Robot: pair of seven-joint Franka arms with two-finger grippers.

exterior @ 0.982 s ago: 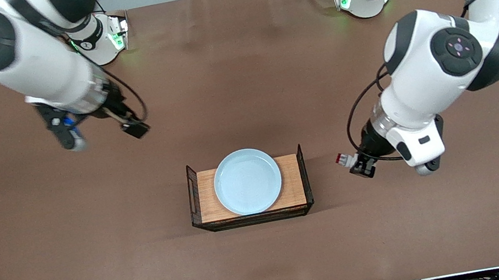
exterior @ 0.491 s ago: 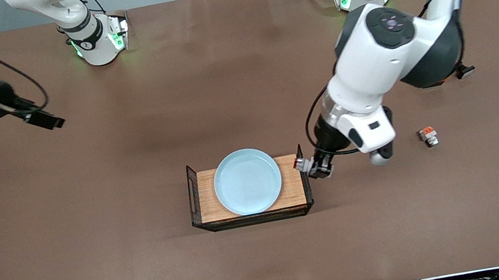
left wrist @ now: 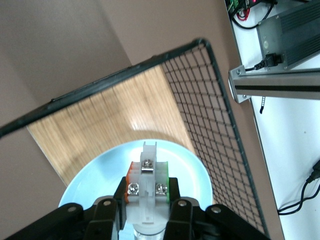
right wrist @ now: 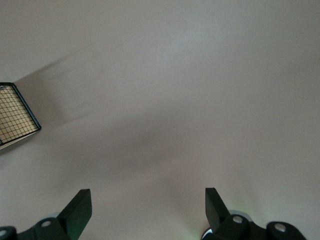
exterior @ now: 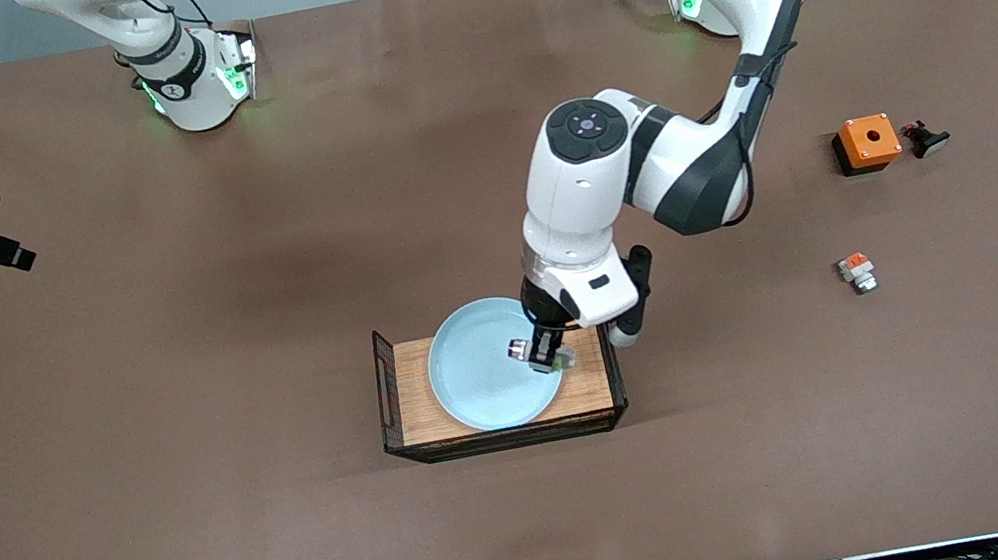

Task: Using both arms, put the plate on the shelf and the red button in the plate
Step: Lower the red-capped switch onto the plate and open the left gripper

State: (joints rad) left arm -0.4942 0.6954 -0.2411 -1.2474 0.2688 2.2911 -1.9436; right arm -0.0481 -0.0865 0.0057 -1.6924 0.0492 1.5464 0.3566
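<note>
Here, reading the front view from its left edge: the right gripper (right wrist: 148, 210) hangs over bare tabletop at the right arm's end, well apart from the work, fingers spread wide and empty; that arm is still drawing away. At centre stands the wooden tray (exterior: 414, 406) with black wire end walls, and on it rests the plate (exterior: 479, 374), filling most of the tray's width. The left gripper (exterior: 544, 354) is over the plate's edge toward the left arm's end of the table, clamped on the red button (left wrist: 146, 187); the left wrist view shows the button's whitish body pinched between both fingers, pointing down at the plate. Directly below the button lies the plate's open floor, so the coming move is judged a short descent and release. The nearest edges are the plate's raised rim and the tray's wire wall (left wrist: 210, 135) just beside it; toward the plate's centre there is free room. Farther toward the left arm's end lie a white block with orange top (exterior: 856, 271), an orange box (exterior: 866, 142) and a small black part (exterior: 924, 138), all well apart.
</note>
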